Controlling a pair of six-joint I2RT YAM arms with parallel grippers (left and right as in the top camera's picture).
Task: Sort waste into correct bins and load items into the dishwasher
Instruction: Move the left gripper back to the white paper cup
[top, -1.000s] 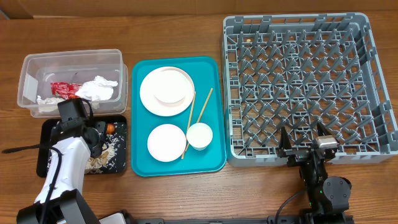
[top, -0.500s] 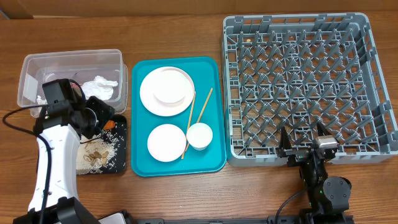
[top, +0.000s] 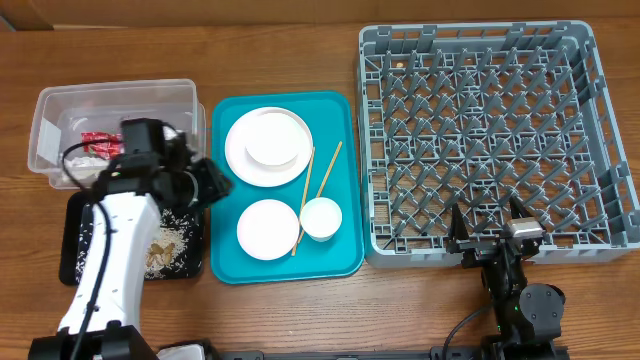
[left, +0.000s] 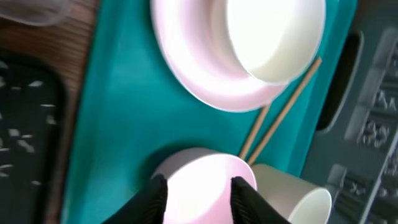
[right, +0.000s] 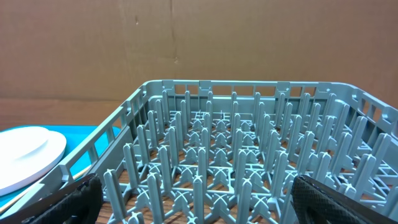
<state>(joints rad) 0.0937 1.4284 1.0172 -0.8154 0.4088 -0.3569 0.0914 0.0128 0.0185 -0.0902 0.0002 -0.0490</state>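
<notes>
The red wrapper (top: 97, 143) lies in the clear tub (top: 60, 105). Rice and beige scraps (top: 165, 245) lie in the black tray (top: 75, 240). On the teal tray (top: 225, 265) are a plate (top: 250, 165) with a bowl (top: 275, 143) on it, a second bowl (top: 268, 229), a cup (top: 321, 218) and chopsticks (top: 322, 172). My left gripper (top: 212, 185) hovers at the teal tray's left edge, open and holding nothing. In the left wrist view the second bowl (left: 205, 183) shows between its fingertips (left: 155, 198), beside the cup (left: 292, 198). My right gripper (right: 205, 208) stands open before the grey dish rack (right: 249, 143).
The dish rack (top: 600, 215) fills the right half of the table, its pegs bare. The tub and black tray sit one behind the other at the far left, close to the teal tray. Bare wood runs along the table's front edge.
My left arm has swung right from over the black tray and tub to the teal tray's left edge, its jaws somewhat narrower. The right arm has not moved.
</notes>
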